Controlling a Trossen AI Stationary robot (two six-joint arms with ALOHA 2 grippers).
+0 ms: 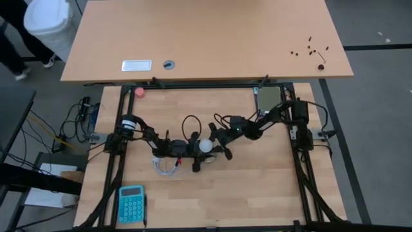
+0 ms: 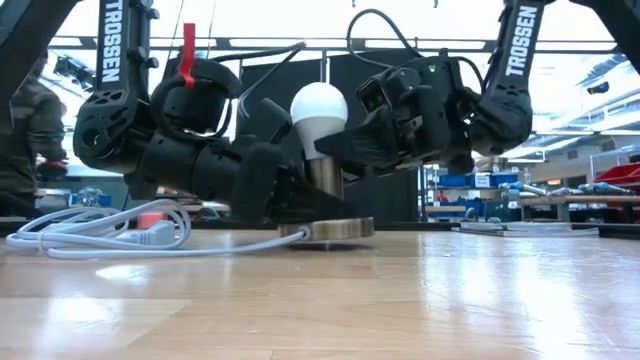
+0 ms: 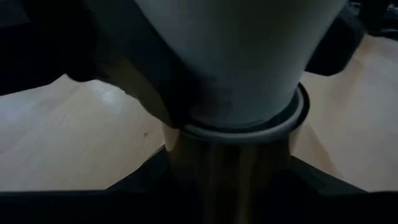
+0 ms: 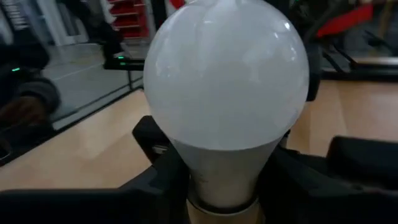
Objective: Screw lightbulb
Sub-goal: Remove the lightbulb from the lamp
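Note:
The white frosted lightbulb (image 2: 318,108) stands upright, its base in the metal stem (image 2: 322,172) of a round socket disc (image 2: 330,229) that rests flat on the wooden table, mid-table in the high view (image 1: 205,146). My left gripper (image 1: 192,150) reaches in from the table's left, low down, shut on the socket. My right gripper (image 1: 217,143) comes from the right, nearly level, shut on the bulb below its globe. The screw base is hidden inside the socket. My left gripper pinches the socket's metal stem (image 3: 230,171) between its two fingers (image 3: 140,183), just under the bulb's collar, coming almost level from the table's left. The socket stays upright, its disc on the table. My right gripper pinches the bulb's tapering neck (image 4: 224,168) between its two fingers (image 4: 158,177), one on each side, coming level from the table's right. The globe (image 4: 227,74) stands above the fingers, upright in the socket.
A white cord (image 2: 100,240) lies coiled to the left of the socket. A teal calculator (image 1: 131,203) sits near the front left, a pink ball (image 1: 140,91) at the far left. A large desk (image 1: 206,38) stands beyond.

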